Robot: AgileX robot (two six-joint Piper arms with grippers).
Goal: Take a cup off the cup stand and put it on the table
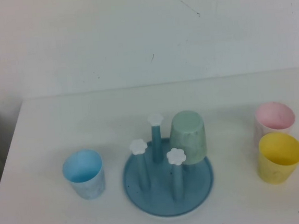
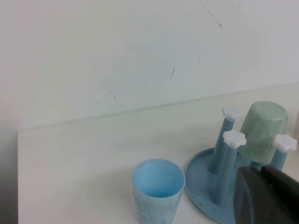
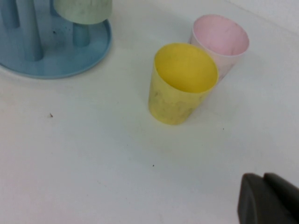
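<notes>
The light blue cup (image 1: 84, 174) stands upright on the white table (image 1: 46, 126), left of the cup stand (image 1: 169, 186); it also shows in the left wrist view (image 2: 158, 189). The round blue stand carries three bare white-capped pegs and a pale green cup (image 1: 189, 137) upside down on a fourth. My left gripper (image 2: 260, 171) is shut and empty, hanging high above the table, apart from the blue cup. My right gripper (image 3: 264, 177) is shut and empty over bare table, nearer than the yellow cup (image 3: 182, 84). Neither gripper shows in the high view.
A yellow cup (image 1: 279, 157) and a pink cup (image 1: 274, 118) stand upright, close together, right of the stand. The table's left edge (image 1: 6, 156) drops off beside a pale object. A white wall rises behind the table.
</notes>
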